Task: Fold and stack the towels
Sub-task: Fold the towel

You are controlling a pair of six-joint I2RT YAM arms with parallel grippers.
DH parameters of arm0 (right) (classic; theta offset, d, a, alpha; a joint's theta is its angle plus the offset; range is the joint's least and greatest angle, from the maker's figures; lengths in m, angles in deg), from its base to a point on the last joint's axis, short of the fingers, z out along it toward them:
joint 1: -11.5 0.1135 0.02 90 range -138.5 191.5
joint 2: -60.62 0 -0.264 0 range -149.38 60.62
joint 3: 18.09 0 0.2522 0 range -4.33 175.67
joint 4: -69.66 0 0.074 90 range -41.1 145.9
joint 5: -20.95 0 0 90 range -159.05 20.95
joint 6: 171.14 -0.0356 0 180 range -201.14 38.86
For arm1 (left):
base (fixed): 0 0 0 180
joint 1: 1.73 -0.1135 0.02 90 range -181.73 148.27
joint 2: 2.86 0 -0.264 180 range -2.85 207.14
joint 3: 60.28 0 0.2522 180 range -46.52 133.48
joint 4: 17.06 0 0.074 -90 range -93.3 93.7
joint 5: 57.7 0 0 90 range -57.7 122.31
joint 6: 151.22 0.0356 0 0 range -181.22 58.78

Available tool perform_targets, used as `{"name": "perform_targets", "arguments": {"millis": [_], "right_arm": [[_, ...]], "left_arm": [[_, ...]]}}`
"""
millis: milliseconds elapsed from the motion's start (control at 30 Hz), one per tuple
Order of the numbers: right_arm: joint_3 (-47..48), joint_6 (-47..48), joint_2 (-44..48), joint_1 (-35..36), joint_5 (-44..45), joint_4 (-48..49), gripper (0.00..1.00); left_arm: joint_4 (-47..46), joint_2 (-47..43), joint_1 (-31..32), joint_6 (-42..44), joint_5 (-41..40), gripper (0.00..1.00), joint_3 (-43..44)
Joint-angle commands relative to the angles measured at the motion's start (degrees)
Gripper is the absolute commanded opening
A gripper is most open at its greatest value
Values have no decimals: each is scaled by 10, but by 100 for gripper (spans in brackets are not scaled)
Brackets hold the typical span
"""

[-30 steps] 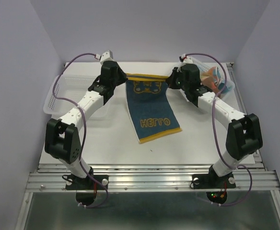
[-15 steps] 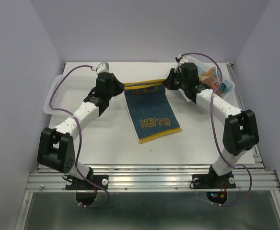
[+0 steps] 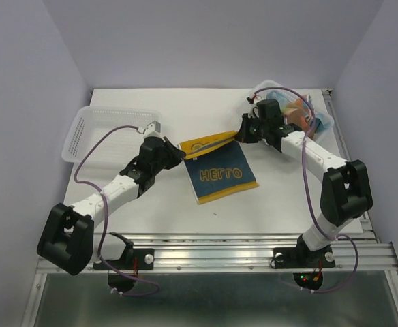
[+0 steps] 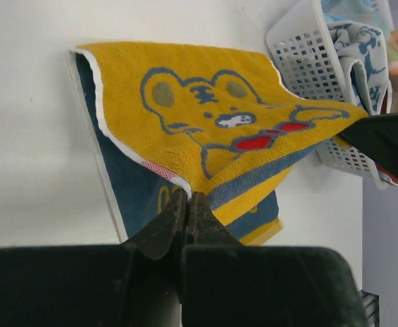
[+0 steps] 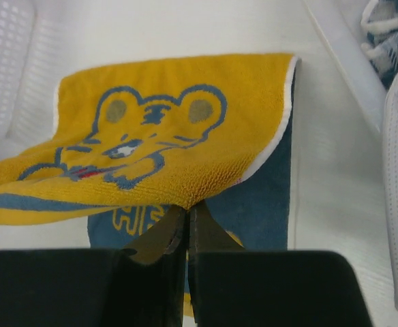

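While the towel [image 3: 223,176] lies half folded on the table [image 3: 287,197] (yellow face uppermost only on the lifted flap), left gripper [image 4: 187,202] and right gripper [image 5: 187,212] are each clamped on a corner of its lifted edge.

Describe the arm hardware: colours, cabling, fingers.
The left arm and right arm look identical: white tubular links between chunky black joint housings. A thin purple cable loops loosely along each arm. The left gripper and right gripper have black bodies with dark, tapered fingers. No markings are legible.
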Motion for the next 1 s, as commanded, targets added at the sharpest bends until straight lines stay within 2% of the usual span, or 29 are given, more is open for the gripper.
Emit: {"name": "perform_targets", "arguments": {"millis": [0,467,967], "right_arm": [[-26,10,35,-2,-2,-50,1],[-76,-2,71,-2,31,-110,1],[-144,-16,129,-3,40,-123,2]], "left_arm": [[-30,-39,22,-29,-24,0,-30],[-39,-44,93,-85,-35,0,-99],[-29,-84,166,-139,-31,0,-132]]}}
